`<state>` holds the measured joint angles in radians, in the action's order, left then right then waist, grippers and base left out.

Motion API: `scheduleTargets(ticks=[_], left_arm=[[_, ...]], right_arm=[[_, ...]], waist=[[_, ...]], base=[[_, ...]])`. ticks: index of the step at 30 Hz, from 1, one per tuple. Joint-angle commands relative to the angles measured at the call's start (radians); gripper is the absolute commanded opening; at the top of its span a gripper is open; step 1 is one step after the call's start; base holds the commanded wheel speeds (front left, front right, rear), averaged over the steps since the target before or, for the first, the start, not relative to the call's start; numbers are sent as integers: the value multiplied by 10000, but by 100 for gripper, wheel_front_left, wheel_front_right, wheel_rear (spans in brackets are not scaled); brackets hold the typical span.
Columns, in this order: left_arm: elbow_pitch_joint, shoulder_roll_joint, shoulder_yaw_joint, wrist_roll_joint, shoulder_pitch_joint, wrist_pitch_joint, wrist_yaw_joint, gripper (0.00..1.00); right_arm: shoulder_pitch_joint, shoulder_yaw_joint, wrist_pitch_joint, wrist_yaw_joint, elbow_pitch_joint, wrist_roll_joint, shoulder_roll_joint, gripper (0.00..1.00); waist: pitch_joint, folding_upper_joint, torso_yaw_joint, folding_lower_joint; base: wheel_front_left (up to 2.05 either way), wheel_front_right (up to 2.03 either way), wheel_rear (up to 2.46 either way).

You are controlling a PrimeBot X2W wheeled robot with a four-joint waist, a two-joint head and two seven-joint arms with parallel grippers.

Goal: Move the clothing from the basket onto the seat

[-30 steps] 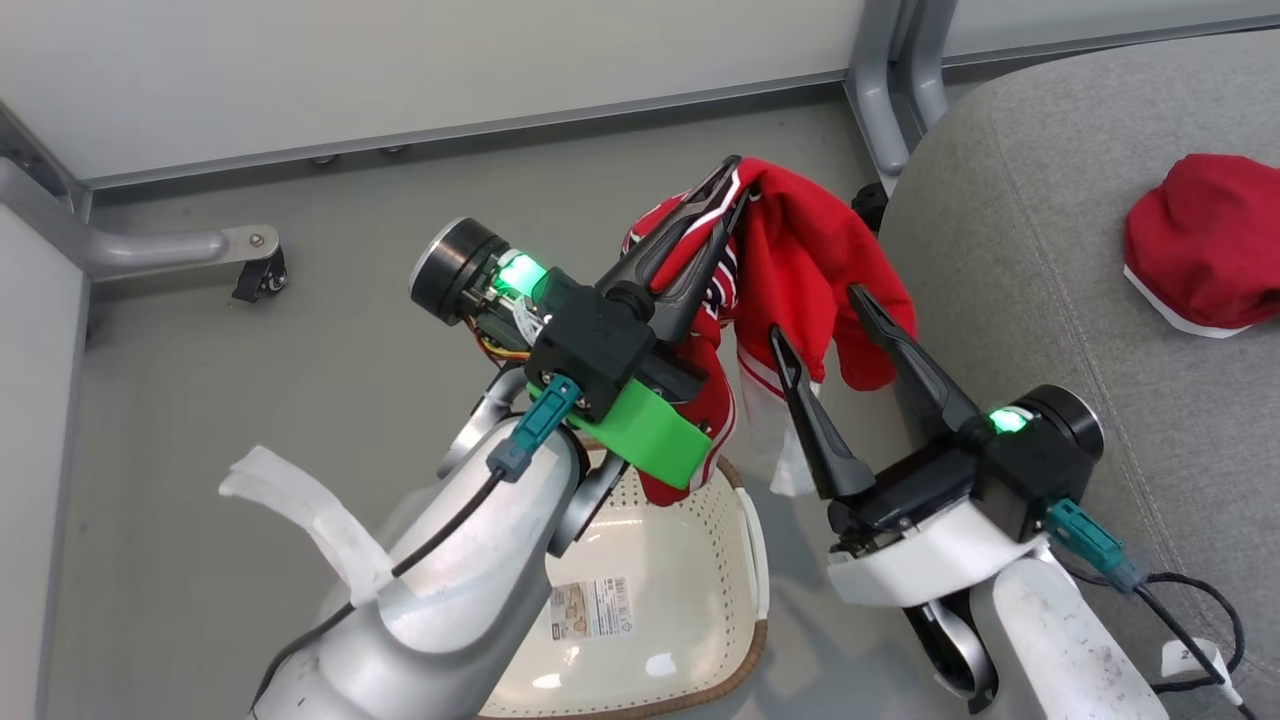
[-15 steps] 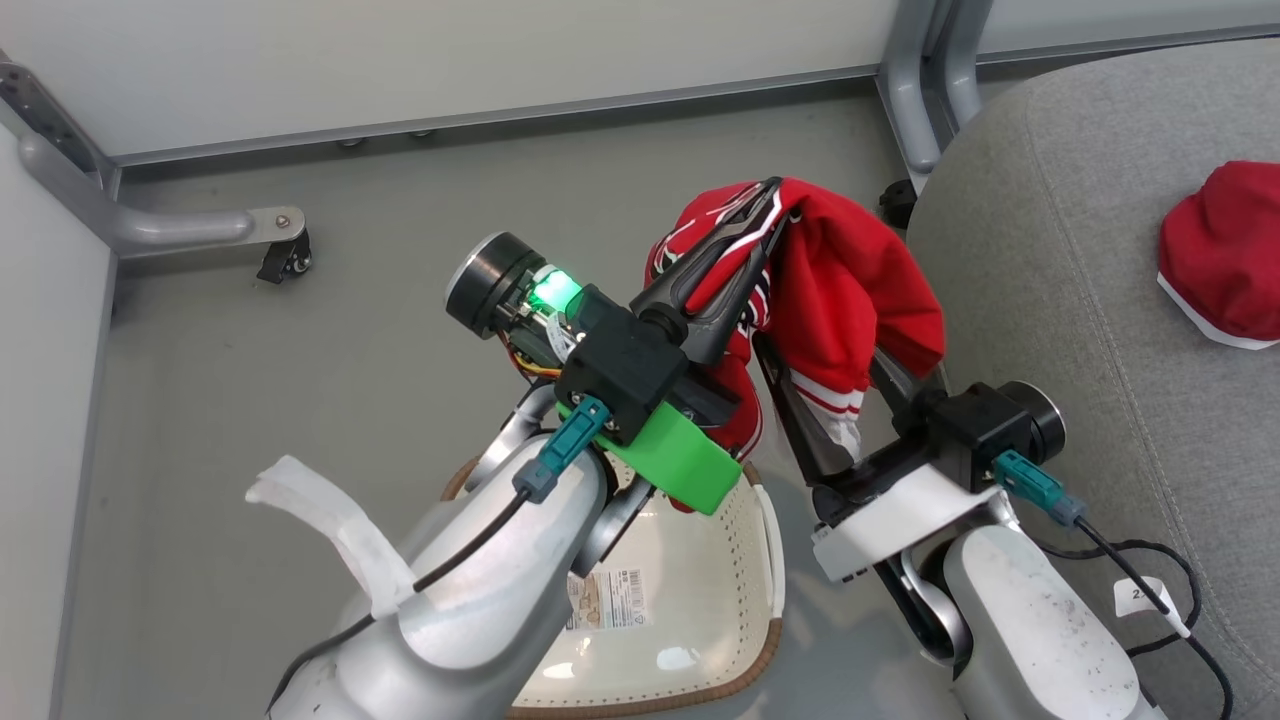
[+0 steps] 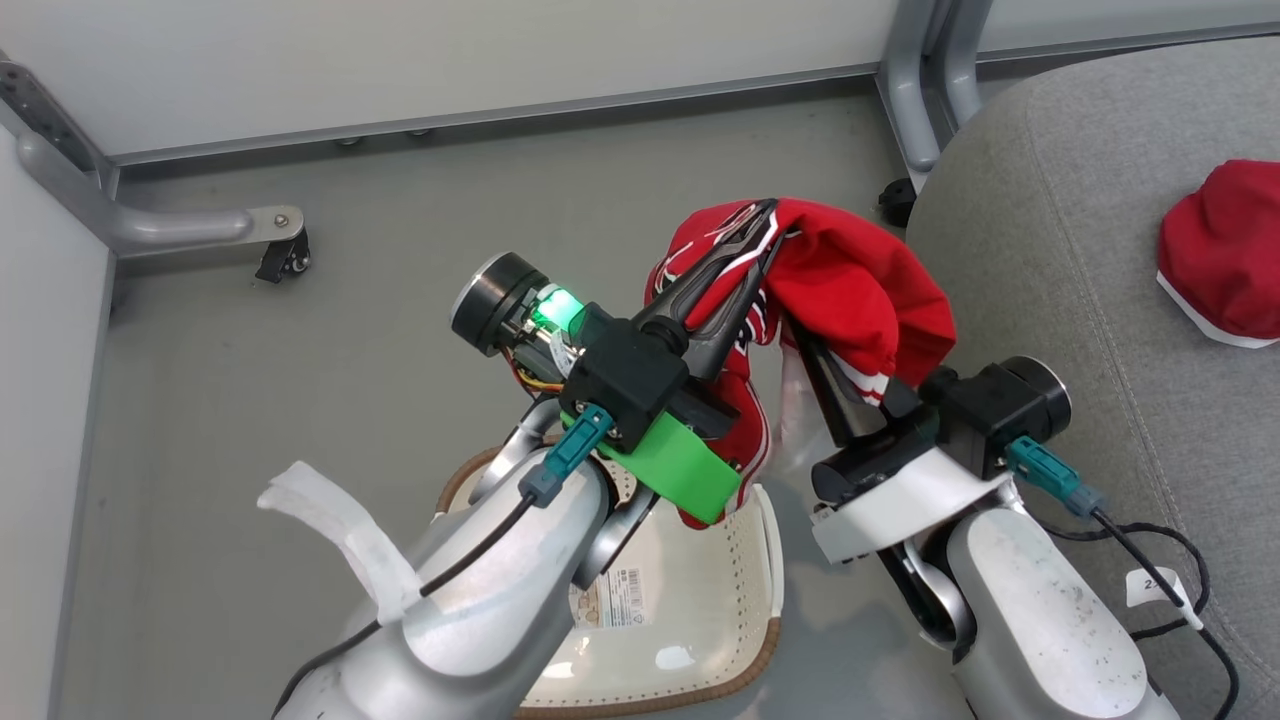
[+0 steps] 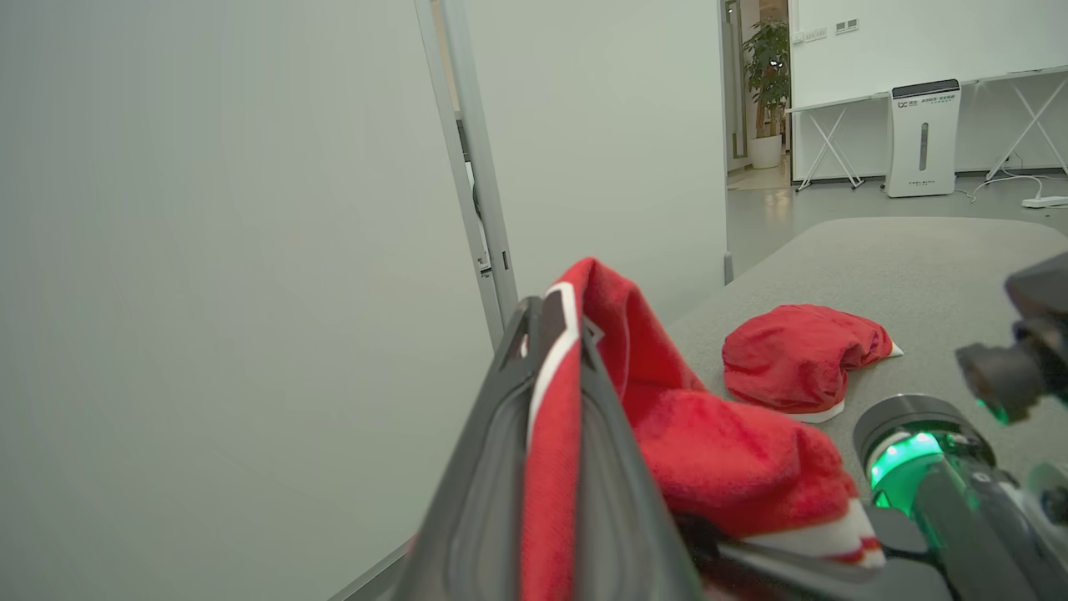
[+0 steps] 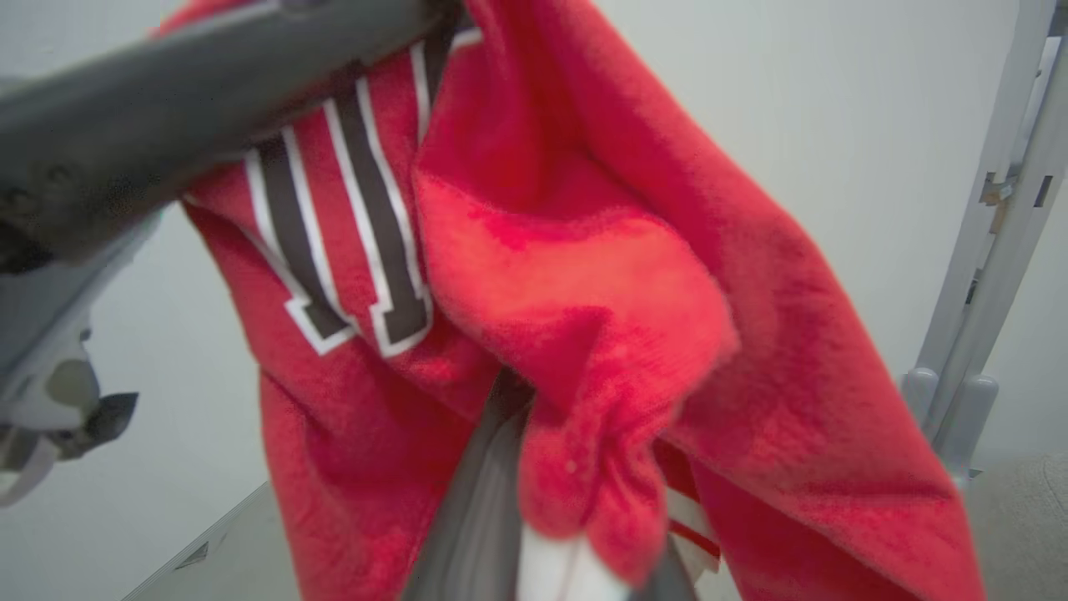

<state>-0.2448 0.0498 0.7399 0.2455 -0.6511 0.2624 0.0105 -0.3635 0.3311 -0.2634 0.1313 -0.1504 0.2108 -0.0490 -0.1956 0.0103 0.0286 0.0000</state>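
Right now the left gripper (image 3: 757, 222) clamps the red jersey (image 3: 860, 290) by its striped edge, holding it clear above the basket (image 3: 768, 640), while the right gripper (image 3: 845, 385) pinches a lower fold, seemingly to carry it spread across to the seat (image 3: 1080, 320), where the plain red piece (image 3: 1220, 260) lies.

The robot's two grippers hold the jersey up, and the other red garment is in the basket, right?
Not quite. The other red garment lies on the seat, not in the basket, as the head view shows. The rest is right: the left gripper and the right gripper both hold the jersey up.
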Motion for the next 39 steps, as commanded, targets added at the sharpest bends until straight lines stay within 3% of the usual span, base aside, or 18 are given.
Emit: scheduleTargets(ticks=[1, 2, 3, 4, 24, 39], left_arm=[[28, 14, -82, 84, 151, 34, -15, 0], [65, 14, -102, 76, 163, 34, -49, 6], [74, 14, -111, 43, 185, 34, -82, 60], [78, 14, -117, 18, 209, 34, -93, 100], [40, 69, -350, -354, 912, 34, 80, 100], [-100, 191, -330, -634, 1118, 33, 347, 100]], right_arm=[[52, -57, -21, -11, 141, 49, -30, 0], [56, -79, -21, -11, 219, 50, -30, 0], [58, -110, -21, -11, 326, 34, -30, 0], [60, -141, -19, -11, 396, 23, -30, 0], [361, -1177, -20, -11, 1033, -372, -30, 0], [622, -2418, -20, -11, 1631, -613, -27, 0]], waist=[[7, -103, -19, 0], [7, -103, -27, 0], [10, -103, -39, 0], [16, -103, -47, 0], [141, -103, -441, 0], [-162, -103, -2146, 0]], base=[[0, 0, 0], [0, 0, 0], [0, 0, 0], [0, 0, 0], [0, 0, 0], [0, 0, 0]])
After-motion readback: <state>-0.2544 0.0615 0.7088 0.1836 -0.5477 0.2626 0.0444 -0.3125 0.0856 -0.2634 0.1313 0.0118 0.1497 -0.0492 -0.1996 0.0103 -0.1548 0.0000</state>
